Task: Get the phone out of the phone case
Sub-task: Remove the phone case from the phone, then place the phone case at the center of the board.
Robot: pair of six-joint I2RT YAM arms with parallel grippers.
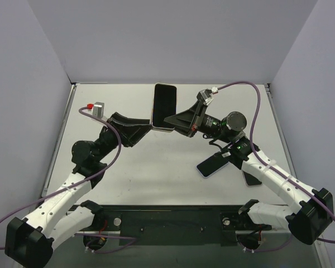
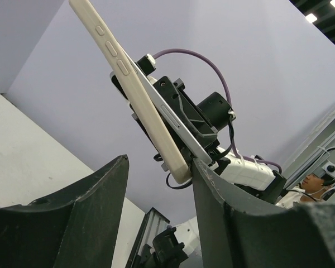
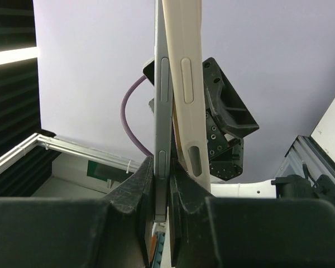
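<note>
The phone (image 1: pixel 164 106) is held upright above the table's middle, its dark screen facing the top camera. My right gripper (image 1: pixel 176 124) is shut on the phone's lower edge. In the right wrist view the grey phone edge (image 3: pixel 162 111) sits clamped between the fingers (image 3: pixel 139 190), and the cream phone case (image 3: pixel 187 84) leans off it to the right, still joined higher up. My left gripper (image 1: pixel 149 127) is open at the case's lower left. In the left wrist view the case (image 2: pixel 134 95) ends by the tip of the right finger (image 2: pixel 234 218). A wide gap separates it from the left finger (image 2: pixel 95 212).
A second phone (image 1: pixel 215 165) lies flat on the table under my right forearm, with a dark flat object (image 1: pixel 251 178) just right of it. A black rail (image 1: pixel 167 223) runs along the near edge between the arm bases. Pale walls enclose the table.
</note>
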